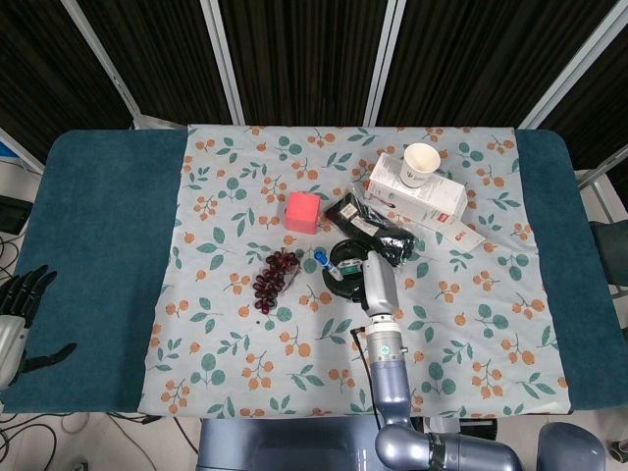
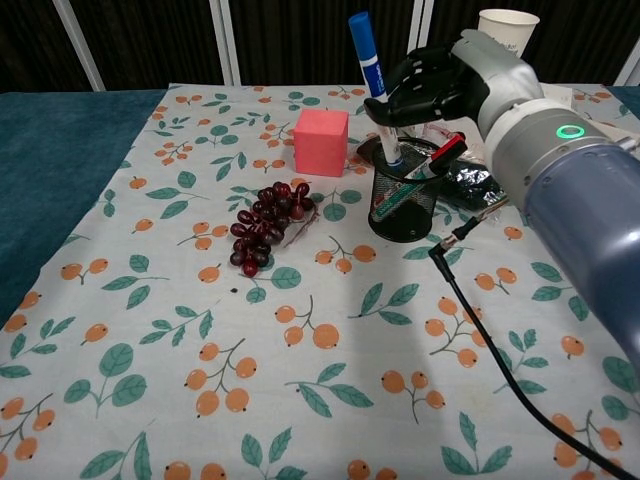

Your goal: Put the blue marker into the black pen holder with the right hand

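My right hand grips the blue marker near its lower end, holding it almost upright with the blue cap on top. The marker's tip hangs over the near-left rim of the black mesh pen holder, which holds a red-capped pen. In the head view the right hand covers most of the pen holder, and the blue marker sticks out to its left. My left hand rests with fingers spread at the table's far left edge, holding nothing.
A bunch of dark grapes lies left of the holder, a pink cube behind it. A black pouch, a white box and a paper cup on it stand behind the holder. A black cable trails from my arm.
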Robot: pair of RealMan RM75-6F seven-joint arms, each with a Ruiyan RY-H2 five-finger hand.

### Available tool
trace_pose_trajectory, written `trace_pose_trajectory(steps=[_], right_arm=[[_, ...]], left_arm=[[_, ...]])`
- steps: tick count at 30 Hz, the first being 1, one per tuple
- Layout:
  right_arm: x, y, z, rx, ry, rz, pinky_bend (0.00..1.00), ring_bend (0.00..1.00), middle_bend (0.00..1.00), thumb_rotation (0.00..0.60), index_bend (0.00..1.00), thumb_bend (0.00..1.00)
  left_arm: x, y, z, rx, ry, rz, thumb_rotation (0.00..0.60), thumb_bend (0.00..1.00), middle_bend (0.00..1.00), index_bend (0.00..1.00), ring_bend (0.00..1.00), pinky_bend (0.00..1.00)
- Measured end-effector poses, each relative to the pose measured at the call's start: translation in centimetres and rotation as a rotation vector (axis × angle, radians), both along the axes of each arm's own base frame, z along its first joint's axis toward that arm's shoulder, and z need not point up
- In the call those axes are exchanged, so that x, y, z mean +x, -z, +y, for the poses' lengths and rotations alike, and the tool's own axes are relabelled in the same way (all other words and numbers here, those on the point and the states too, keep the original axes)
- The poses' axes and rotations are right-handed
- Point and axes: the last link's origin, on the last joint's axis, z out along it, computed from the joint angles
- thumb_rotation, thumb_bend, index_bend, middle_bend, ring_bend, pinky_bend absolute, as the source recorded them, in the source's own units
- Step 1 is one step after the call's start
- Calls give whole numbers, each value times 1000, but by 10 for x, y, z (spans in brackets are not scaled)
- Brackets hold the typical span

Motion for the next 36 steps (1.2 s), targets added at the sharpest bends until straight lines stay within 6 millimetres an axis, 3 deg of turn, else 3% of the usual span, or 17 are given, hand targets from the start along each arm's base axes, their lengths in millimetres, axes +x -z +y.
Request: trace_pose_trajectory(steps=[11,28,36], right_arm=[[3,6,-21,-31,30,13,211,272,542,600,707,475],[-23,19,-35,-38,141,27,200,256,514,600,707,475],[-30,23,-31,-40,161,29,187,165,351,600,536,451]], left_arm=[[0,1,0,0,-8,2,600,23,0,0,0,0],[-1,0,1,-6,-19,3,600,23,0,0,0,0],[0,0,1,-7,-20,1,600,22,0,0,0,0]])
